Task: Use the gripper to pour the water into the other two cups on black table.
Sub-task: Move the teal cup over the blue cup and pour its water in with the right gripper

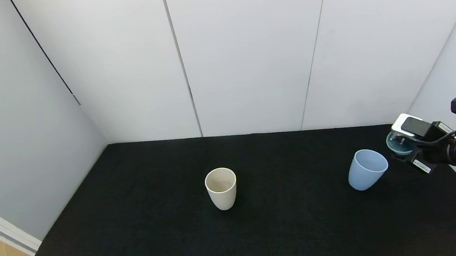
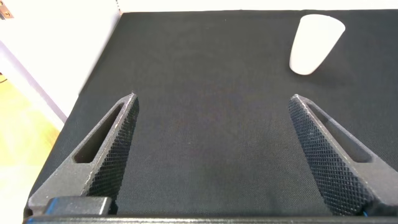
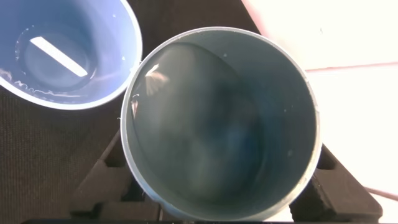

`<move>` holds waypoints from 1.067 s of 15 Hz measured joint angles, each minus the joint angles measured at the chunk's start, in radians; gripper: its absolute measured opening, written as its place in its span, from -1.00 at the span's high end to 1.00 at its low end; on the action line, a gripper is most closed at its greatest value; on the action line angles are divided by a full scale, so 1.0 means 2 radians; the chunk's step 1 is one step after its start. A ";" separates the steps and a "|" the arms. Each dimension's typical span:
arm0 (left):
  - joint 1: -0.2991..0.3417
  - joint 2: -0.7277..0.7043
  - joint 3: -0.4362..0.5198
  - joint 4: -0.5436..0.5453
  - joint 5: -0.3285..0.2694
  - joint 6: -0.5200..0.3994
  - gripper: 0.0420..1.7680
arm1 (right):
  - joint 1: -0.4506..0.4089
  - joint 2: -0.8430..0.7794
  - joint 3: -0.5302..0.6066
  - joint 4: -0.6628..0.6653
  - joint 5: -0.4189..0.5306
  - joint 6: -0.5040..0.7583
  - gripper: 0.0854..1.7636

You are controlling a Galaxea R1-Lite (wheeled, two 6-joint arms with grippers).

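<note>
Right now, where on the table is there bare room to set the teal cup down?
Bare cloth lies between the cream cup and the blue cup, left of the cream cup, and along the table's near edge. The right side is crowded: the right gripper holds the teal cup beside the blue one.

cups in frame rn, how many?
3. Cream cup stands mid-table; blue cup stands to the robot's right of it; teal cup is held in the right gripper just beyond the blue one. None appear hidden.
</note>
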 joint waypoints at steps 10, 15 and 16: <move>0.000 0.000 0.000 0.000 0.000 0.000 -0.94 | 0.027 0.000 -0.003 -0.002 -0.055 -0.069 -0.36; 0.000 0.000 0.000 0.000 0.000 0.000 -0.94 | 0.030 -0.001 -0.012 -0.001 -0.064 -0.098 -0.36; 0.000 0.000 0.000 0.000 0.000 0.000 -0.94 | 0.031 -0.002 -0.013 -0.001 -0.070 -0.101 -0.36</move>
